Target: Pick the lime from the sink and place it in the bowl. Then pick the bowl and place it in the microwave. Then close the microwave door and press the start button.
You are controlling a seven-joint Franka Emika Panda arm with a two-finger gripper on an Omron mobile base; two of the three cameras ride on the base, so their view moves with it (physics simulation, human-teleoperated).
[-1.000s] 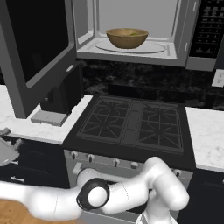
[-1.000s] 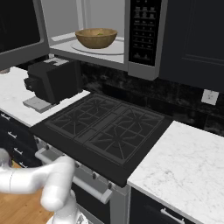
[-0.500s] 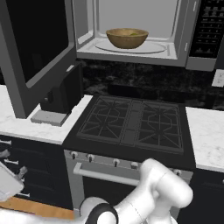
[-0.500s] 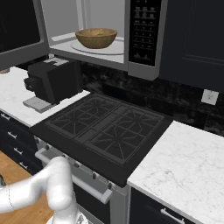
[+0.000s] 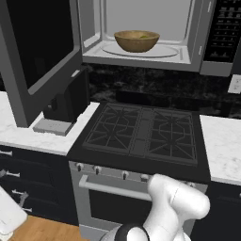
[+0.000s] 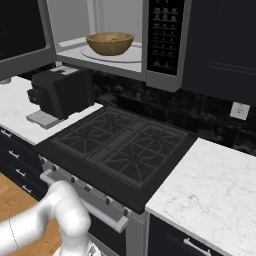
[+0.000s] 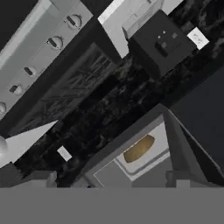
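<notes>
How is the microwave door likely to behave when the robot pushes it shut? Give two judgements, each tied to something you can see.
The microwave door looks like a rigid framed panel with a glass window, so it should probably swing as one stiff piece. It stands wide open, so a long sweeping push seems needed. The bowl sits well inside, likely clear of it.

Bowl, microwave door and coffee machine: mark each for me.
bowl (image 5: 136,42), left base view, outer front wall.
microwave door (image 5: 40,40), left base view, dark glass window.
coffee machine (image 6: 62,90), right base view, front face.
</notes>
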